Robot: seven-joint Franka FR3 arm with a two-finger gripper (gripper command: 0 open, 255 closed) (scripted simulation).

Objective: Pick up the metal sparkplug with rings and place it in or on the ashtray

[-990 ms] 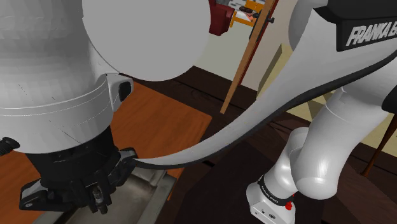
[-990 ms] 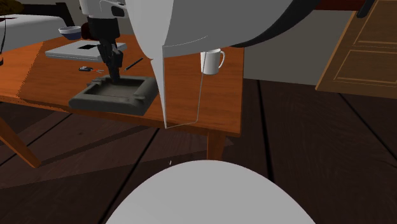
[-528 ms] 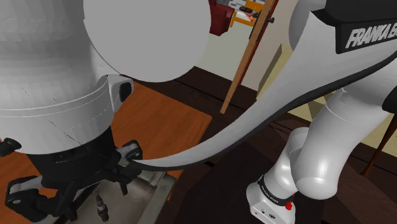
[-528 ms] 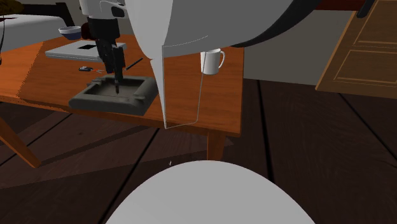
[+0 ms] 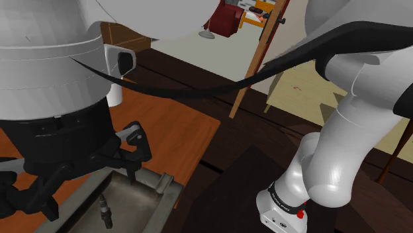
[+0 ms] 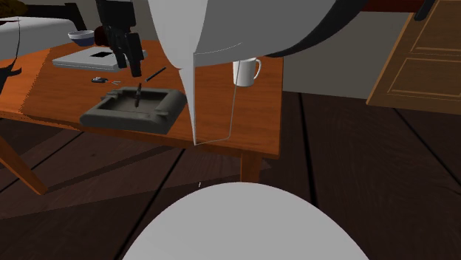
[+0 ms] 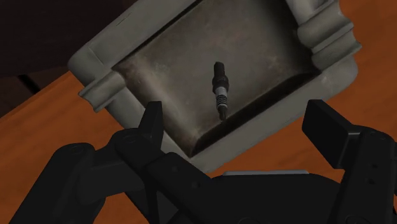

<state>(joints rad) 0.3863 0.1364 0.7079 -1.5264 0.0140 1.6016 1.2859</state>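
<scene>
The gripper (image 7: 235, 124) hangs just above the ashtray (image 7: 95, 95), its fingers spread wide with nothing between them. The spark plug (image 7: 219, 89) sits inside the ashtray's basin, near the middle, with its thin tip reaching one long wall. From the second exterior view the spark plug (image 6: 139, 96) looks as if it stands on end in the ashtray (image 6: 96, 114), directly below the black fingertips (image 6: 135, 70). The ashtray rests on the orange-brown table (image 6: 222, 122), near its front edge. Beyond the ashtray stands a white mug (image 6: 246, 70), well apart from it. The shoulder view shows the plug (image 5: 104, 213) down in the grey basin, beside the left rim.
</scene>
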